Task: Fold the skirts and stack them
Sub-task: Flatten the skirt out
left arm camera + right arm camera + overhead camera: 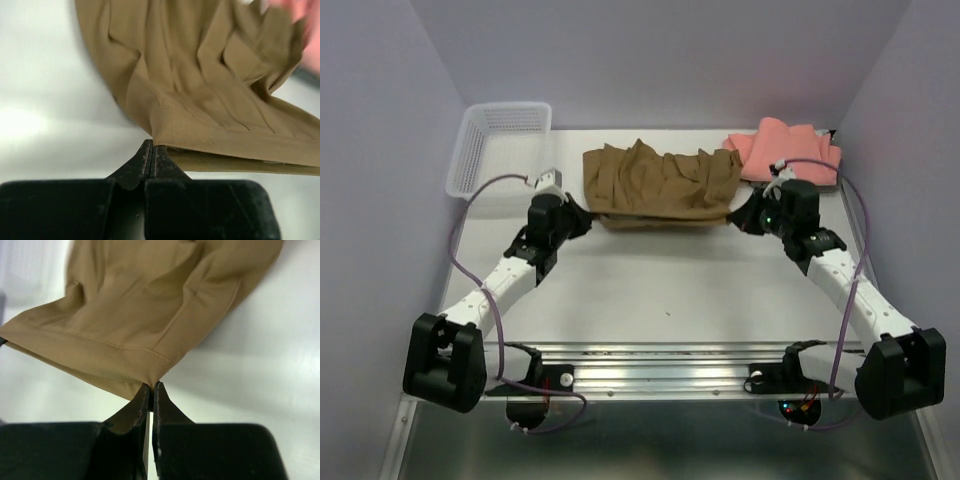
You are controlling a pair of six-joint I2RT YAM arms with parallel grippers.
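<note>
left claw clenched on brown skirt, near-left corner | right claw clenched on its near-right corner | pink skirt at table's far right

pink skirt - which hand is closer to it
Right. The right hand sits just in front of the pink skirt; the left hand is across the olive skirt, at its left corner.
</note>
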